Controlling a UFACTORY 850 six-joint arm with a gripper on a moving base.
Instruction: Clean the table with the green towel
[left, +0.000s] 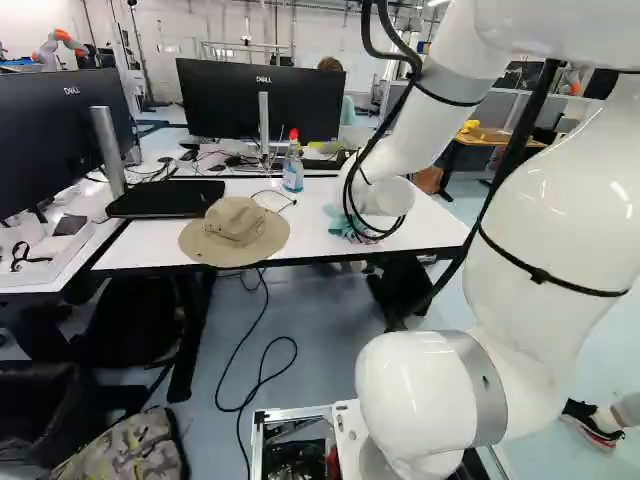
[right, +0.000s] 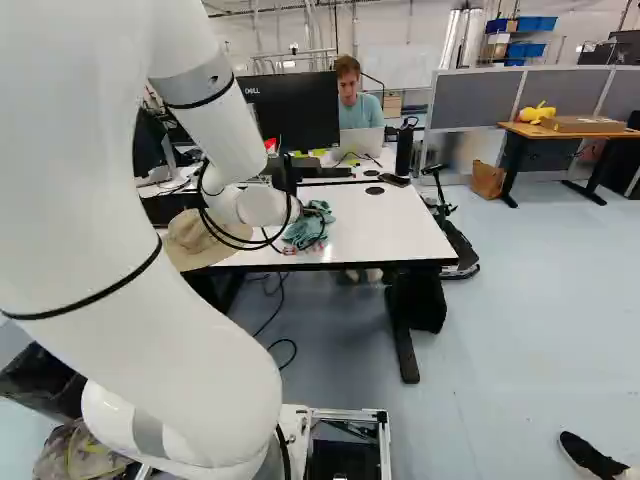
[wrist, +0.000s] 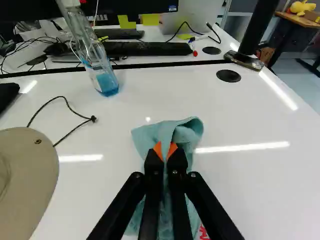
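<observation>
In the right base view my gripper (right: 314, 212) is mostly hidden by the wrist and cables, over the towel. The wrist view shows the gripper (wrist: 165, 152) shut on the green towel (wrist: 172, 131), its orange pads pinching a fold. The towel, also in the right base view (right: 304, 232), is bunched on the white table (wrist: 240, 112), with cloth spreading ahead of and beneath the fingers. Beside the towel, near the fingers, red marks (wrist: 203, 232) show on the tabletop, partly covered.
A tan hat (left: 236, 232) lies on the table, its cord (wrist: 75, 127) stretching toward the towel. Farther back stands a clear bottle with blue liquid (wrist: 105, 77). Behind are keyboards, monitors (left: 262, 100) and a black flask (right: 404, 150). A person sits across the table. Another robot (left: 58, 48) stands far back.
</observation>
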